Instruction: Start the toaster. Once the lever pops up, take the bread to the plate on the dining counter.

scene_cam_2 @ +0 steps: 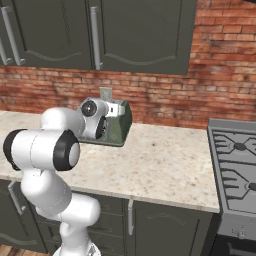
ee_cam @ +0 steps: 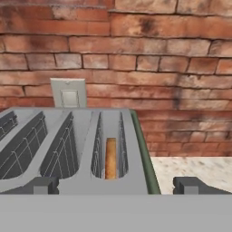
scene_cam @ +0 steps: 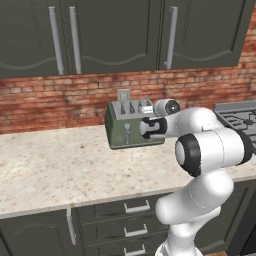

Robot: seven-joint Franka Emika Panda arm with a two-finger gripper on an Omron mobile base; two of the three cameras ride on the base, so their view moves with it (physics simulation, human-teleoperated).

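Hand view first, reading left to right. I see the steel top of the toaster running across the lower half, slots open toward me. Leftmost slots look dark with wire guides. In the right-hand slot sits the bread, a golden-brown slice on edge, sunk down between the guides. Right of that slot, the olive-green side wall drops away to the speckled beige counter. Behind the toaster, a pale wall outlet on the brick wall.

My gripper has its two dark fingertips at the bottom edge, set wide apart, one near the left slots and one past the toaster's right edge. Jaws released, nothing between them.

Left base view: toaster stands on the counter against the brick, one silver front lever visible on the green face. I think the right-hand lever is hidden behind my wrist, but can't be sure. Stove at far right.

Right base view: arm at left, toaster partly behind the wrist, open counter, then stove at right. Dark cabinets above.
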